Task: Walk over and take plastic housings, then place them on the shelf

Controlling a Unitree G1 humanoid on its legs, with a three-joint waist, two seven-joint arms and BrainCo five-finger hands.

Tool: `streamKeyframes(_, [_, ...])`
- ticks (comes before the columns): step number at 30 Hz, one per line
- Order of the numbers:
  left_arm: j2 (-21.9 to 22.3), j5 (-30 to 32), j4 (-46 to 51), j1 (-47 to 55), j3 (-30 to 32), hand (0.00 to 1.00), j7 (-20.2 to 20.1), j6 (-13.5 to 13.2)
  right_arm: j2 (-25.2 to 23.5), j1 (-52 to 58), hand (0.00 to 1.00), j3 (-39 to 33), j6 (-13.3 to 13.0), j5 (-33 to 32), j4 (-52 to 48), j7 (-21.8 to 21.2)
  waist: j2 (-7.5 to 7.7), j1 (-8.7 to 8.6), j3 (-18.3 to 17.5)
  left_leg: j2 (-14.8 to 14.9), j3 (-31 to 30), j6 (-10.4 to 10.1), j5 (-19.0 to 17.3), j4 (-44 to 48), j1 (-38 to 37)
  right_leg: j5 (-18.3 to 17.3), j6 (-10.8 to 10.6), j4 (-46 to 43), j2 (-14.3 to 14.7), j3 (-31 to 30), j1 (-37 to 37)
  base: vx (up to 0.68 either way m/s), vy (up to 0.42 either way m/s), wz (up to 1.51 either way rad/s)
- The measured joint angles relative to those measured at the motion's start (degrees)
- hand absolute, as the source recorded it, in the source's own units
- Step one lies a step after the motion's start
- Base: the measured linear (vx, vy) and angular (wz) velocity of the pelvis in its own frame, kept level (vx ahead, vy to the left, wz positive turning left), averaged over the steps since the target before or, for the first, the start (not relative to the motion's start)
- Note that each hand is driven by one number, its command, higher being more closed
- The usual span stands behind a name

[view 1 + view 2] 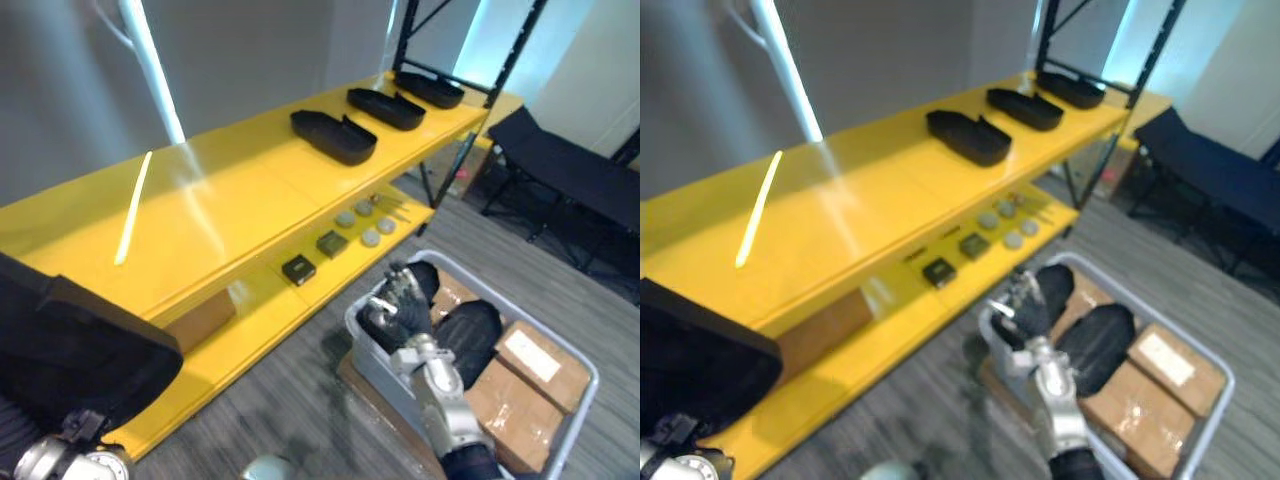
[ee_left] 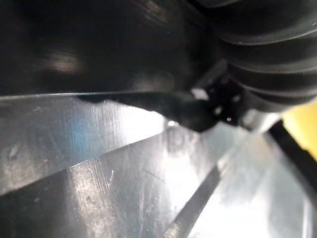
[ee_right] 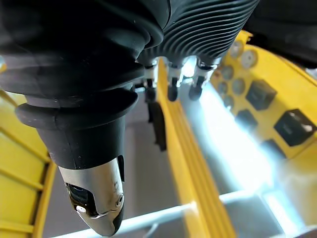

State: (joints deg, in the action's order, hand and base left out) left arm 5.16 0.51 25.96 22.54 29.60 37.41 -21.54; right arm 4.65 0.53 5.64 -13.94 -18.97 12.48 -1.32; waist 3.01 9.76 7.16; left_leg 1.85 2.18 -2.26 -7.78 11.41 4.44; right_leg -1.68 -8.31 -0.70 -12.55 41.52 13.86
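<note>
A large black plastic housing (image 1: 80, 350) fills the lower left, just in front of the yellow shelf (image 1: 220, 210), and rests over my left arm. My left hand (image 2: 267, 59) presses against its dark underside. Three more black housings lie on the shelf top, the nearest one (image 1: 333, 135) at centre right and the others (image 1: 386, 107) behind it. My right hand (image 1: 398, 312) hovers over the near corner of a grey bin (image 1: 575, 420), open, with nothing between its fingers (image 3: 171, 89) and thumb. Two black housings (image 1: 470, 335) lie in the bin right beside it.
Cardboard boxes (image 1: 540, 365) share the bin with the housings. The lower shelf board holds small dark blocks (image 1: 298, 268) and grey discs (image 1: 370, 225), with a brown box (image 1: 205, 320) to their left. A black folding cot (image 1: 570, 170) stands at the right. A black upright post (image 1: 505, 70) marks the shelf's far end.
</note>
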Motion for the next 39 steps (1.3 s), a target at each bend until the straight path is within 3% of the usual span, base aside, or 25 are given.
streamKeyframes(2, [-0.17,0.05,0.15,-0.49,-1.78,1.0,-0.3,-1.77,1.74,2.32,0.0,-1.83,0.12,0.04,-0.43,-0.02,-1.43,-0.37,-0.31,1.05,2.86,-1.44,2.51,-0.48,0.82,-0.21,-0.17,-0.94,-0.46,2.05,0.28,-0.04,0.004,0.87])
streamKeyframes(6, [-0.7,0.13,2.65,-2.1,-3.46,1.0,-1.14,-3.77,2.2,2.79,0.0,-4.27,-0.83,2.41,-0.45,-0.57,-1.81,-1.06,-0.25,-1.31,0.38,0.07,4.17,-2.87,0.26,-0.55,0.42,-5.08,-2.84,0.91,-0.1,0.01,0.145,0.48])
streamKeyframes(8, [-1.92,0.67,2.63,-4.25,-5.68,1.0,-2.6,-4.11,2.13,3.04,0.0,-4.76,-2.22,2.49,-0.58,-1.22,-1.32,-1.24,-0.05,-2.68,-1.3,0.57,5.19,-4.68,-1.06,-1.19,1.53,-8.26,-4.2,-2.49,-0.27,0.04,0.147,0.5])
streamKeyframes(11, [-6.03,2.14,2.52,-7.75,-8.67,1.0,-4.26,-4.29,1.95,3.25,0.0,-5.87,-3.78,4.02,-1.04,-1.1,-0.07,-2.86,-0.04,-3.67,-4.97,1.17,8.54,-9.46,-3.36,-1.92,2.8,-13.71,-5.51,-7.48,-1.4,0.05,0.024,0.58])
streamKeyframes(12, [-7.23,2.22,2.26,-8.97,-9.3,1.0,-4.99,-4.29,1.93,3.18,0.0,-6.44,-3.81,4.01,-1.19,-1.26,0.13,-3.06,-0.08,-3.75,-5.44,1.29,9.19,-10.22,-3.46,-2.82,4.21,-14.32,-5.5,-8.49,-1.81,0.05,-0.03,0.4])
streamKeyframes(14, [-7.45,2.25,1.84,-9.74,-9.52,1.0,-5.01,-4.28,1.99,2.39,0.0,-6.77,-4.05,3.97,-1.27,-1.92,0.76,-2.84,-0.06,-4.1,-4.98,1.32,9.23,-9.85,-3.39,-3.15,4.78,-12.25,-5.17,-9.88,-0.9,0.05,-0.028,0.0])
streamKeyframes(19, [-7.01,2.32,1.56,-9.58,-12.29,1.0,-6.7,-4.27,2.73,2.05,0.0,-7.67,-4.82,4.01,-4.12,-4.13,-1.0,-2.97,1.01,-3.33,-4.72,0.37,9.94,-9.56,-2.76,-3.19,4.6,-7.84,-2.93,-10.53,0.45,-0.02,-0.06,-0.05])
streamKeyframes(23, [-6.96,2.8,-0.27,-8.88,-12.97,1.0,-7.66,-4.27,2.78,2.08,0.0,-7.75,-4.83,3.96,-5.37,-5.33,-1.2,-4.15,1.51,-2.96,-4.9,-0.65,11.25,-9.62,-2.01,-6.34,3.3,-7.44,-2.33,-12.2,0.31,-0.08,-0.079,0.0])
streamKeyframes(27, [-6.71,2.82,-0.6,-7.12,-12.97,1.0,-7.64,-4.28,2.57,3.67,0.0,-7.91,-5.68,3.75,-5.36,-6.41,-2.41,-4.45,3.28,-1.88,-3.16,-1.3,11.62,-9.88,-1.85,-9.14,0.37,-8.4,-2.25,-13.05,0.17,-0.15,-0.073,-0.03])
streamKeyframes(30, [-6.24,2.93,-0.33,-6.0,-12.8,1.0,-7.65,-4.57,2.18,4.41,0.0,-7.82,-6.09,3.76,-5.36,-6.27,-2.45,-5.01,3.44,-0.83,0.42,-1.46,11.79,-8.9,-1.21,-10.16,-0.2,-8.89,-2.84,-11.54,0.16,-0.09,-0.007,0.23])
streamKeyframes(32, [-5.71,2.94,0.39,-6.0,-12.24,1.0,-7.75,-5.4,1.52,4.37,0.0,-7.76,-6.58,3.8,-5.37,-6.19,-2.11,-4.29,3.53,-1.29,0.98,-1.42,11.75,-8.49,-1.17,-10.67,-0.31,-9.65,-3.43,-11.48,0.08,0.01,0.021,0.14])
streamKeyframes(34, [-5.59,2.99,2.0,-6.02,-11.78,1.0,-8.24,-6.19,-0.09,4.36,0.0,-7.82,-7.12,3.84,-5.4,-5.65,-0.7,-4.21,3.95,-2.69,0.51,-0.46,10.83,-6.73,0.22,-11.57,-0.09,-11.16,-5.22,-10.12,0.14,0.05,0.049,0.33])
streamKeyframes(35, [-5.57,2.99,3.43,-6.12,-11.71,1.0,-8.97,-6.44,-0.73,4.38,0.0,-7.76,-7.28,3.97,-5.42,-4.86,0.4,-4.39,3.82,-3.59,0.62,0.05,9.49,-4.96,0.95,-11.7,0.3,-12.75,-6.28,-8.99,0.38,0.12,0.082,0.48])
streamKeyframes(37, [-5.44,4.38,3.97,-7.15,-11.8,1.0,-9.66,-6.98,-0.49,4.45,0.0,-7.82,-7.52,3.99,-5.37,-3.9,0.62,-4.5,3.92,-4.41,-0.68,0.79,7.95,-2.65,1.62,-10.27,1.96,-21.31,-8.45,-10.0,-2.04,0.14,0.097,0.46])
streamKeyframes(39, [-7.25,5.14,3.95,-8.23,-11.64,1.0,-10.09,-6.83,-0.53,4.09,0.0,-7.86,-8.82,4.14,-5.4,-2.76,0.85,-4.77,3.87,-4.91,-2.07,2.09,5.83,-1.98,0.16,-3.52,8.76,-37.07,-11.56,-16.11,-8.96,0.13,0.151,0.35])
